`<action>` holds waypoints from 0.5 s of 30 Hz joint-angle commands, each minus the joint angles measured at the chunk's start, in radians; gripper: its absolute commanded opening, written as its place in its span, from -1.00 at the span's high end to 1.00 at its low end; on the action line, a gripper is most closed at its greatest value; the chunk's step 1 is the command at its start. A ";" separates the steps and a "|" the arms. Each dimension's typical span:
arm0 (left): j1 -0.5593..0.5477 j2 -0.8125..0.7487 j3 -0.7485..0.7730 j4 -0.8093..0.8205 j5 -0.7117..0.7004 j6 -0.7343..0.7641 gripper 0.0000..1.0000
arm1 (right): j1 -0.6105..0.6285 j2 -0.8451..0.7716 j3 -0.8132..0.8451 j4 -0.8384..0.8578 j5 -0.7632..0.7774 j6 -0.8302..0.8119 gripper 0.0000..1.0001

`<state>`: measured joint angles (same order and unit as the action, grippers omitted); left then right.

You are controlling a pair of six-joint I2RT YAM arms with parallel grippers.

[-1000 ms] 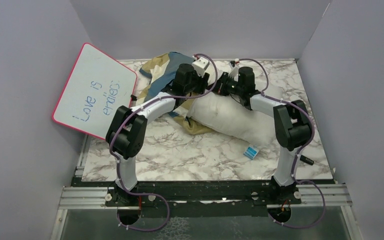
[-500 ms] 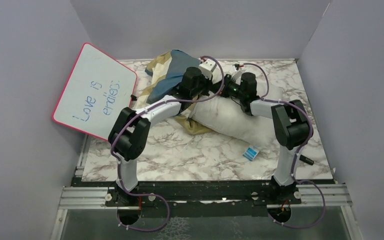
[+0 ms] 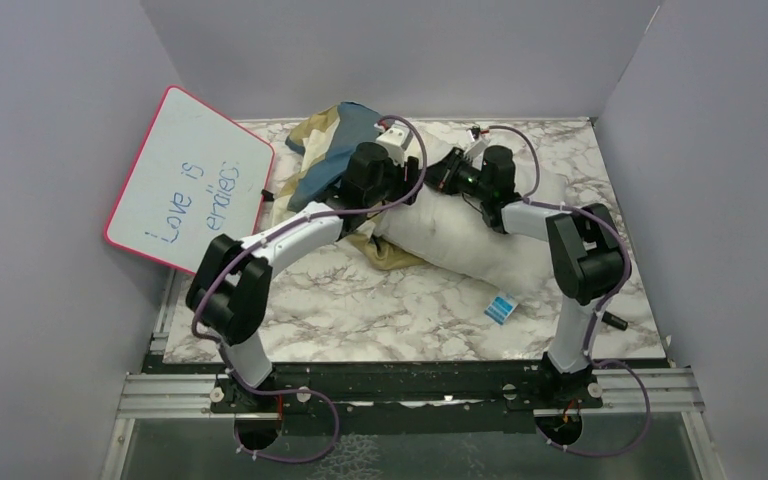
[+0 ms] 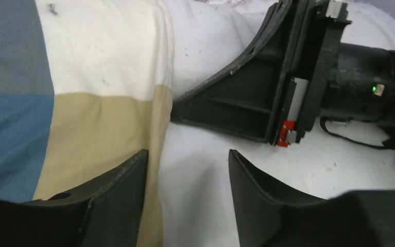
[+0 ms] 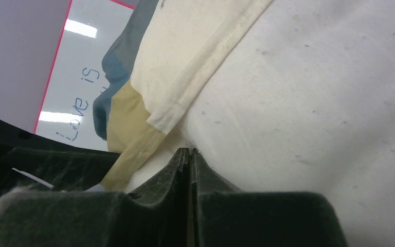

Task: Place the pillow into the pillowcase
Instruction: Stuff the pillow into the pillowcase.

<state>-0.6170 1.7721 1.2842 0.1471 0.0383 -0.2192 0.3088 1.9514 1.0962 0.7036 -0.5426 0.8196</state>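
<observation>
**A:** Where is the pillow (image 3: 470, 240)?

**B:** It lies on the marble table (image 3: 390, 310), running from the middle toward four o'clock, with its blue tag (image 3: 501, 305) at the near corner. The pillowcase (image 3: 325, 150) is bunched at its ten o'clock end, and its hem (image 4: 163, 77) laps just onto the white fabric.

**A:** And the pincers?

**B:** The left gripper (image 4: 187, 154) is released, fingers astride the hem with nothing clamped. The right gripper (image 5: 190, 152) is clenched, its tips at the hem edge. I see no cloth between them.

**A:** Why there?

**B:** My guess is that both are working the opening, to draw it over the pillow. Most of the pillow lies uncovered.
</observation>
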 commanded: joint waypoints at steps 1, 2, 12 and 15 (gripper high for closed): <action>-0.005 -0.175 -0.088 -0.136 -0.028 -0.019 -0.24 | 0.007 -0.069 -0.021 -0.203 0.056 -0.118 0.73; -0.004 -0.212 -0.115 -0.144 -0.053 -0.028 -0.27 | 0.007 -0.090 -0.023 -0.224 0.059 -0.131 0.70; 0.042 -0.475 -0.531 -0.067 -0.040 -0.225 -0.32 | 0.007 -0.211 0.046 -0.470 -0.012 -0.361 0.33; 0.051 -0.503 -0.612 -0.021 -0.009 -0.260 -0.34 | 0.007 -0.248 0.077 -0.548 -0.016 -0.438 0.25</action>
<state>-0.5812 1.3121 0.7700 0.0536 -0.0101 -0.3840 0.3141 1.7679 1.1294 0.3382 -0.5331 0.5320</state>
